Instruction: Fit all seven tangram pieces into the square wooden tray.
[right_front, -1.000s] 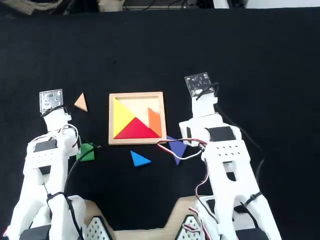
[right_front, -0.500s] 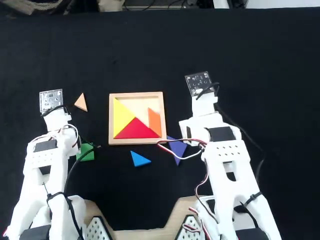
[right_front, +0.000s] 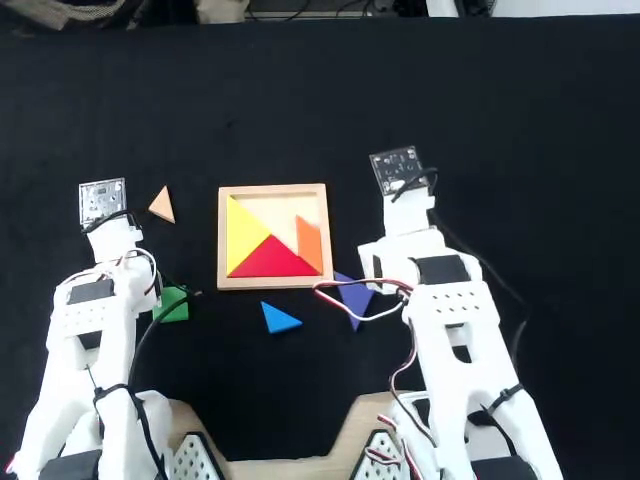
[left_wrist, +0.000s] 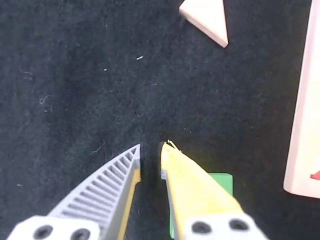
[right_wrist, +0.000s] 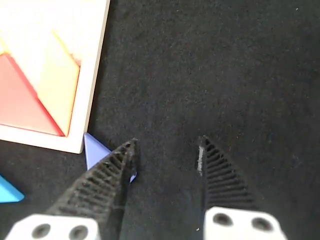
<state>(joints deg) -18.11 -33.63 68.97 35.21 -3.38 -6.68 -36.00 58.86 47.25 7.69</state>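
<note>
Against the frames from 1 s and 0.5 s ago, we find no piece shifted, and both arms stand where they stood; only the right pincer has opened from nearly shut, and the loose cable by the right arm sags a little differently.

On the black counter (right_front: 520, 100), the square wooden tray (right_front: 273, 187) sits at the centre of the high view. It holds 3 pieces: a yellow triangle (right_front: 245, 240) along its left side, a red triangle (right_front: 275, 260) along its lower edge, and an orange parallelogram (right_front: 310, 243) against its right side. The tray's upper part is bare wood.

The other 4 pieces lie on the counter. At centre left, a pale wooden triangle (right_front: 162, 205) rests left of the tray. Below it a green piece (right_front: 174, 304) lies beside the left arm. In the left wrist view, the left pincer (left_wrist: 151, 147) is nearly closed, with a thin gap and nothing gripped. The green piece (left_wrist: 222, 182) lies partly under its yellow finger, and the pale triangle (left_wrist: 206, 20) lies well beyond the tips.

A blue triangle (right_front: 279, 318) sits below the tray, and a purple triangle (right_front: 352, 296) touches the tray's lower right corner. The right pincer (right_wrist: 168, 142) is about half open over bare cloth, gripping nothing, and the purple triangle (right_wrist: 95, 150) lies just beside one fingertip.
</note>
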